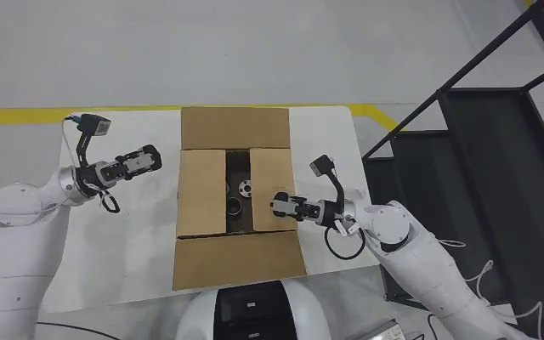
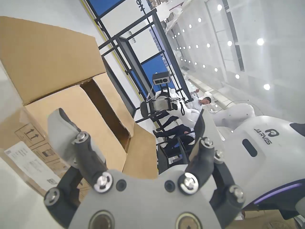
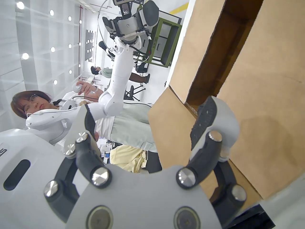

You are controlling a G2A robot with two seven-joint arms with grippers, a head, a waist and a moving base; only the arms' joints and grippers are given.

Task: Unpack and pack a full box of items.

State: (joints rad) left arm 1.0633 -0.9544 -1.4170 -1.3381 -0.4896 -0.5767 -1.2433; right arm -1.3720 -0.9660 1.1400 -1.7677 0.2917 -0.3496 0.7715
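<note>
- The box sits in the middle of the white surface, with one of my arms at each side of it.
- Its far flap and near flap are folded outward. The left flap and right flap lie down over the opening, with a gap between them.
- Through that gap I see the dark inside and a few round items. I cannot tell what they are.
- My left pincer hangs over the surface near the box's left wall, apart from it, pointing toward the box.
- Its fingers stand wide apart with nothing between them.
- My right pincer is at the box's right side, with its tips over the right flap.
- It is spread too, and nothing is gripped. One pad sits right against the cardboard in the right wrist view, but I cannot tell whether it touches.
- For writing, the left wrist view shows a white label stuck on the box's left wall. It carries several lines of print that I cannot make out.
- Just beside the label, printed on the cardboard, is a square arrow mark with two arrows, and more small handling marks follow it.
- The flaps themselves are plain brown cardboard with no print that I can see.
</note>
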